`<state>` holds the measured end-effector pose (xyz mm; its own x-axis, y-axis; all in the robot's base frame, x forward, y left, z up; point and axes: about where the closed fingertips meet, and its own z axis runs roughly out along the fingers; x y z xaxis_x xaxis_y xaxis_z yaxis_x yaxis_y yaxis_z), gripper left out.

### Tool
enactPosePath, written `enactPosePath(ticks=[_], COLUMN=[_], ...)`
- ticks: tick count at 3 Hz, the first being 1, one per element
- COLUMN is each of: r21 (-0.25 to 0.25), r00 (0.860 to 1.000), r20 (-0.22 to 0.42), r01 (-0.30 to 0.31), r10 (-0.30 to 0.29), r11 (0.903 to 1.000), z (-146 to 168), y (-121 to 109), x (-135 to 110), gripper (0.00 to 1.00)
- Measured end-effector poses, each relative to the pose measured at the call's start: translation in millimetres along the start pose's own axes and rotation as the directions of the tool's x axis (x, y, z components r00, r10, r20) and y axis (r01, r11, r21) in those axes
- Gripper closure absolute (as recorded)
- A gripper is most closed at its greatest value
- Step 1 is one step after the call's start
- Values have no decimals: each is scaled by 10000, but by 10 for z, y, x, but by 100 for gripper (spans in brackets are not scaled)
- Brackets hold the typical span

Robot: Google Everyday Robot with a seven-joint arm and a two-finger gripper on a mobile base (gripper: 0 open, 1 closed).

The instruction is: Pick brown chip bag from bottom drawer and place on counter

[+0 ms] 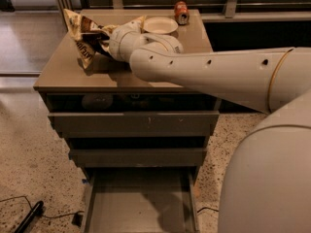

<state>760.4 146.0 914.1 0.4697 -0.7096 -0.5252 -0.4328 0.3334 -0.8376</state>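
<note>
The brown chip bag (83, 39), cream-edged with a dark centre, stands crumpled and tilted over the back left part of the counter (63, 74). My gripper (103, 36) is at the bag's right side and shut on it, with the wrist covering most of the fingers. I cannot tell whether the bag's lower edge touches the counter top. My pale arm stretches in from the right across the counter. Low in the view, the bottom drawer (141, 205) is pulled out, and its flat floor shows nothing in it.
A white bowl (160, 25) and an orange can (181, 12) stand at the counter's back edge, right of the bag. The top drawer (133, 123) is partly open with dim items inside. A black cable (26, 215) lies on the floor at left.
</note>
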Motion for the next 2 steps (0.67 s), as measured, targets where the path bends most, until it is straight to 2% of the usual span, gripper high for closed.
enactPosePath(ticks=[2], r21=[-298], r00=[9999], r20=[164], r01=[10], r10=[-5], r11=[9996], z=[-28], y=[212], x=[-31], gripper=[100])
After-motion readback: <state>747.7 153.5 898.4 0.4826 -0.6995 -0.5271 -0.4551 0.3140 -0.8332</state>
